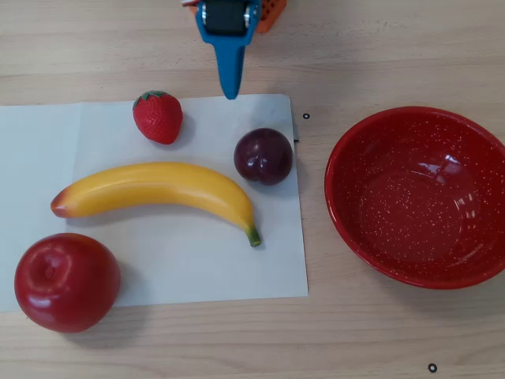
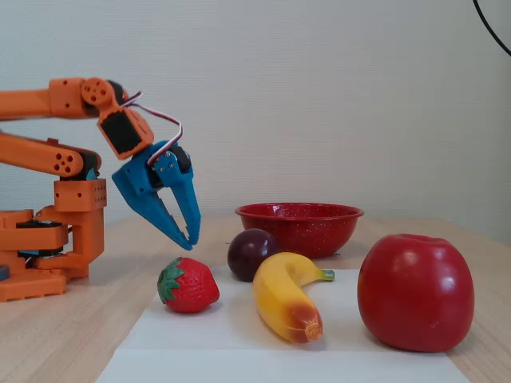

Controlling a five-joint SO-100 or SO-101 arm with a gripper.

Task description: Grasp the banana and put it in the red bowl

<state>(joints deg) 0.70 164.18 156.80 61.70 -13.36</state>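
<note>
The blue gripper hangs in the air with its 2 fingers drawn together at the tips, holding nothing. In the overhead view its tips sit at the top edge of the white paper sheet. Just below and left of them lies the strawberry; just below and right, the dark plum. Farther below, apart from the gripper, the banana lies across the sheet, its green stem toward the plum and its orange-red end toward the red apple. Well off to the right, the red bowl stands on the bare wooden table.
</note>
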